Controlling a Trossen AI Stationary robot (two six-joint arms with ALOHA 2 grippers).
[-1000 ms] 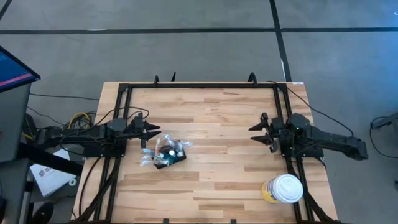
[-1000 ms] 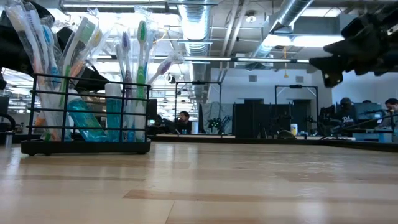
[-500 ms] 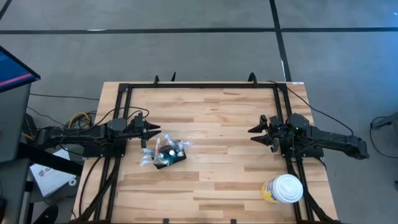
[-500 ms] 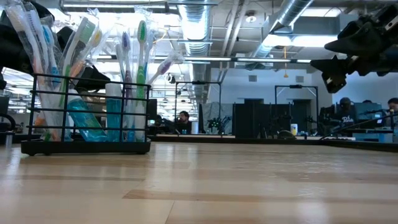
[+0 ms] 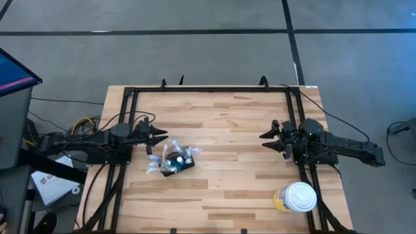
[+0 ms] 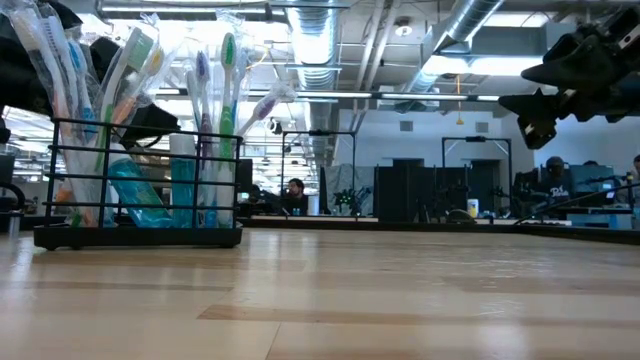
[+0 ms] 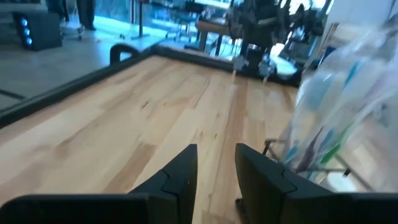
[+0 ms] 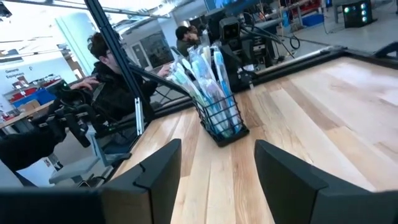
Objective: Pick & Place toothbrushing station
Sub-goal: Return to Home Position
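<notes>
Desk [image 5: 221,117]: toothbrushing station [image 5: 177,162] upright, loaded.
Left gripper [image 5: 156,138]: beside station, apart.
Right gripper [image 5: 268,138]: far from station, apart, turning slowly; job looks done.

The desk [image 5: 227,123] is pale wood in jointed strips, smooth, with a soft satin sheen that catches the ceiling lights in the low view. A frame [image 5: 211,90] of matt black metal bars runs along its edges. The toothbrushing station [image 6: 140,236] is thin black wire, matt, on a dark base. The toothbrushes [image 6: 228,60] in it are coloured plastic, sealed in clear, glossy, crinkled wrappers [image 6: 135,60]. The cup [image 5: 281,200] has a dull yellowish body and a smooth white lid [image 5: 302,195]. The jaws of the left gripper [image 7: 216,155] and right gripper [image 8: 217,146] look like dark, matt, smooth plastic. The floor [image 5: 195,45] is smooth grey concrete.
</notes>
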